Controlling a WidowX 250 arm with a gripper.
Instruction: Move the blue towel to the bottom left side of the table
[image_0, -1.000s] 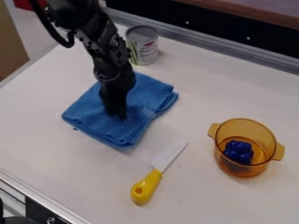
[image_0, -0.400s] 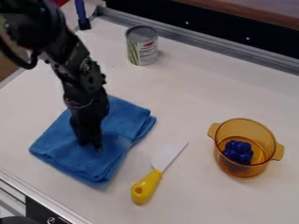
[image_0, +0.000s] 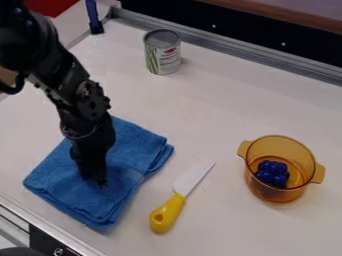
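A metal rail borders the near left edge of the white table. The yellow-handled knife lies on it, just beside the folded blue towel at the lower left. The black gripper points down onto the towel; how far open it is and whether it grips the cloth, I cannot tell. To the right stands an amber pot; farther back, an upright can. Beyond run another metal rail, a black panel and a brown board.

Compared with both earlier frames, towel and gripper are nearer the lower left; knife, pot and can have not moved.

Count: one towel, one knife, one pot holding one dark-blue cluster, one can.
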